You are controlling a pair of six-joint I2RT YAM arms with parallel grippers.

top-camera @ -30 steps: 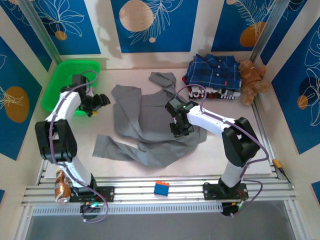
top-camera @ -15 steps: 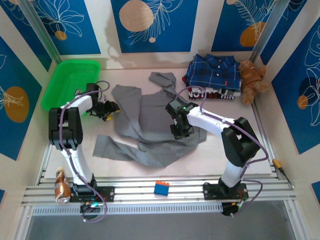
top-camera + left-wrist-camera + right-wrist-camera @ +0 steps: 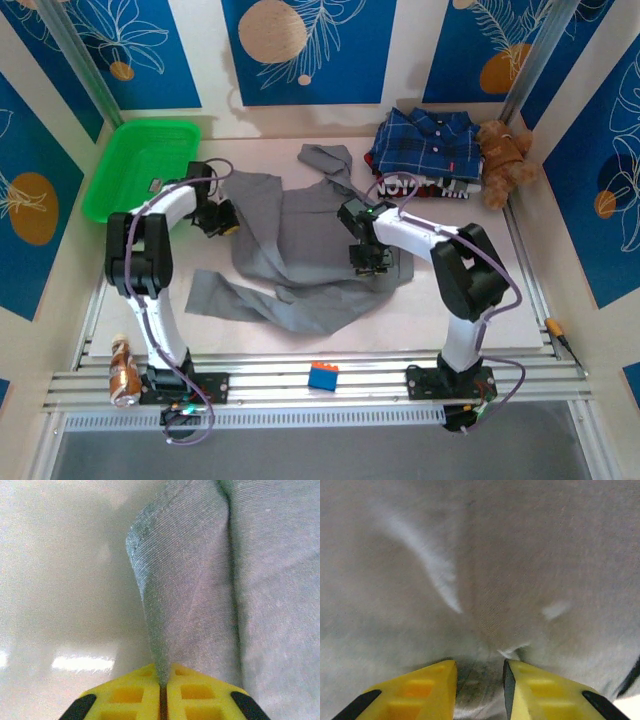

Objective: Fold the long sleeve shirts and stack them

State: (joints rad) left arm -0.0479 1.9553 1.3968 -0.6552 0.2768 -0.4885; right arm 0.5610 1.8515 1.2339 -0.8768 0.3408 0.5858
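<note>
The grey shirt (image 3: 300, 250) lay spread and rumpled across the middle of the table (image 3: 300, 345), one sleeve trailing toward the near-left and the other pointing to the back. The plaid shirt (image 3: 425, 135) sat folded in the far-right corner, just beside the teddy bear (image 3: 505, 160).

The left gripper (image 3: 222, 217) was at the shirt's left edge, near the green tray (image 3: 140, 165). From its wrist camera the left gripper (image 3: 163, 677) was clamped tight on a thin lip of grey cloth, which rose out of the closed jaws in a soft ridge. The right gripper (image 3: 370, 258) was down on the shirt's body, right of centre. In its own view the right gripper (image 3: 480, 672) had its jaws apart with a gap showing, pressed to the fabric with a small wrinkle between them, and it did not seem to me to be pinching anything.

The shirt looked light, limp and floppy, the sort of woven cloth that would sag, drag and bunch rather than hold a shape. I judged it wanted holding at hems, shoulder seams or cuffs, where the doubled fabric gives a firmer bite. A single-layer pinch like the left one could slip or pull only the top layer. Two grips well apart would keep an edge straight for a fold
</note>
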